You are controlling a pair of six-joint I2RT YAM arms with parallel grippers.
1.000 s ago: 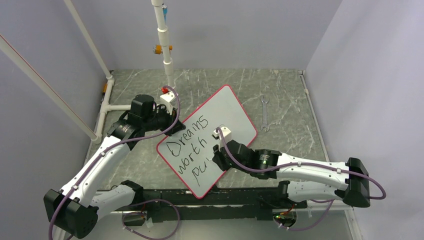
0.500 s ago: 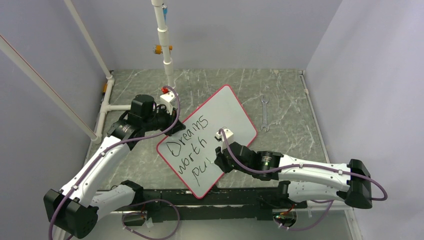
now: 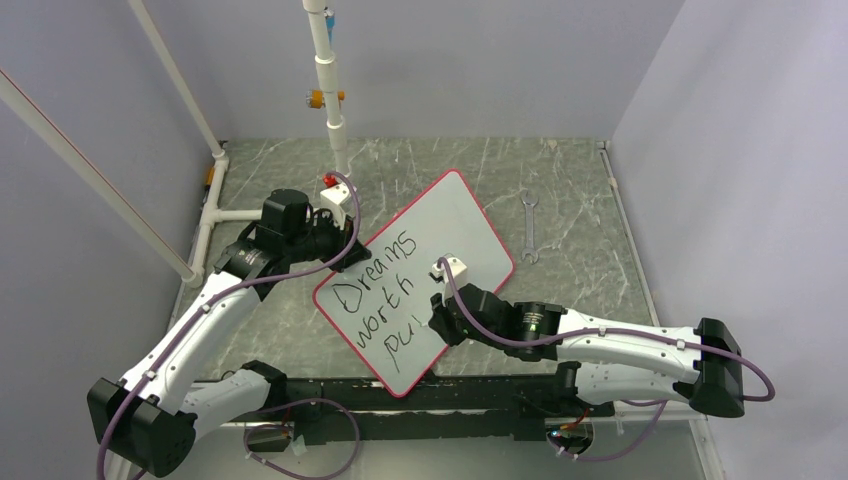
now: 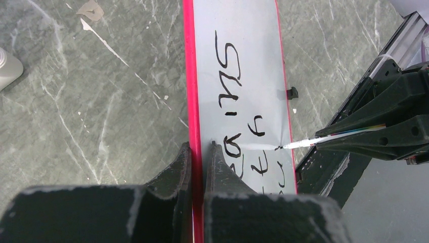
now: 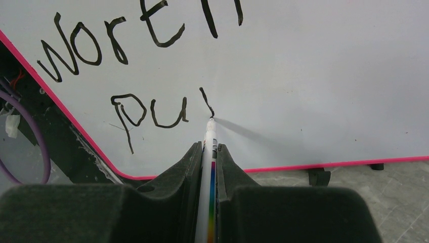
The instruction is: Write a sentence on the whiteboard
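When viewed from overhead, found whiteboard (image 3: 455, 225) mid-table, turned, long axis 7 to 1 o'clock. Read sentence (image 3: 385, 300) in black across end nearer 7 o'clock: "Dreams", "worth", then "pu" plus one short stroke. Unfinished.

Found left gripper (image 4: 200, 148) closed on red rim at board's 10 o'clock edge, one finger on each side of rim, right beside "Dreams".

Found right gripper (image 5: 208, 152) over board's 5 o'clock area, fingers clamped on marker (image 5: 209, 134). Saw white barrel with rainbow stripe running back between fingers. Saw tip touching board at lower end of short stroke, just at 3 o'clock of "u" in right wrist view. Confirmed same tip contact from left wrist view.

Spotted wrench (image 3: 529, 228) flat on table (image 3: 590, 180) at 3 o'clock of board, near but apart from it. Spotted white pipe post (image 3: 330, 100) at 11 o'clock, beyond board's upper-left edge.

Saw small black clips (image 5: 317, 176) at board's edge in right wrist view. Could not tell whether board sat flat or propped.
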